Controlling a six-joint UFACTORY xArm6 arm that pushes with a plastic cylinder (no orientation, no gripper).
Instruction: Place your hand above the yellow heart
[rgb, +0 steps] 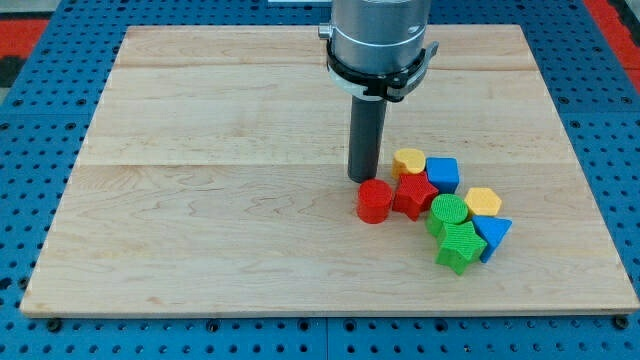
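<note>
The yellow heart (407, 160) lies right of the board's middle, touching the blue block (443, 174) on its right and the red star (414, 195) below it. My tip (362, 179) rests on the board just left of the yellow heart and directly above the red cylinder (374, 201), close to both. The rod rises from it to the grey arm (380, 40) at the view's top.
A cluster sits at the lower right: a yellow hexagon (483, 202), a green cylinder (449, 213), a green star (461, 246) and a blue triangle (492, 235). The wooden board (200, 180) lies on a blue pegboard (30, 200).
</note>
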